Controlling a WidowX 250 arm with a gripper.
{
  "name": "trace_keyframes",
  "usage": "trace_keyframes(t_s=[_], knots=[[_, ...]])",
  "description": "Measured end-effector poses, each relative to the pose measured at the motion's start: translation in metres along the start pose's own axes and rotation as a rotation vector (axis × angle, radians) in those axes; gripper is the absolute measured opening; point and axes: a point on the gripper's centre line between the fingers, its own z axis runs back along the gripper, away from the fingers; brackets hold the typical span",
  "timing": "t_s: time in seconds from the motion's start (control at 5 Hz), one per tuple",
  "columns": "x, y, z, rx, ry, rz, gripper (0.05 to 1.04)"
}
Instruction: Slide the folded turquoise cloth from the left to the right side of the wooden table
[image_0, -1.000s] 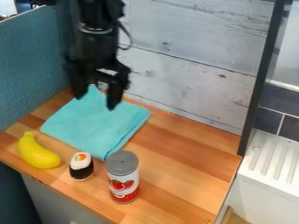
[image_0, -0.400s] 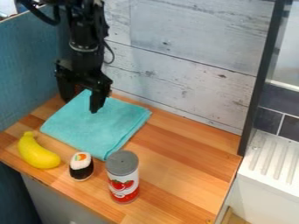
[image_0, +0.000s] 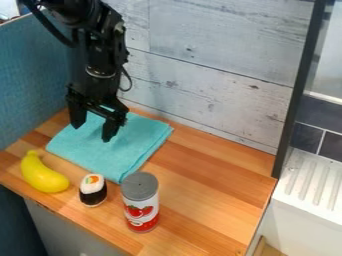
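Note:
The black gripper (image_0: 92, 133) hangs over the upper left part of a folded turquoise cloth (image_0: 127, 152), its two fingers spread apart with nothing between them. Whether the fingertips touch the cloth I cannot tell. In front of the cloth's left corner lies a yellow banana (image_0: 44, 173). A sushi piece with white top and black wrap (image_0: 93, 190) is to the banana's right. Beside it, at the cloth's front corner, a can (image_0: 141, 202) with a grey lid and red pictures stands upright.
The wooden counter (image_0: 214, 175) is bounded by a teal panel (image_0: 33, 75) at the left and a whitewashed plank wall (image_0: 214, 65) behind. A dark upright post (image_0: 298, 90) stands at the right, with a white ridged drainer (image_0: 310, 185) beyond it.
The gripper has shifted left and come lower over the cloth, and its fingers now face the camera less squarely. Cloth, banana, sushi and can stay where they were.

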Motion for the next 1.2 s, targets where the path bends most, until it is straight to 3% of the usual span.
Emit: trace_keyframes(t_s=[0.4,0.6,0.8,1.0,1.2], knots=[[-0.001,-0.018,-0.02,-0.018,0.018,-0.027,1.001],[0.002,-0.038,-0.017,-0.032,0.012,-0.069,1.001],[0.003,-0.068,-0.011,-0.061,0.007,-0.111,1.001],[0.0,-0.118,0.001,-0.13,0.001,-0.194,1.001],[-0.009,-0.167,0.014,-0.167,0.009,-0.297,1.001]])
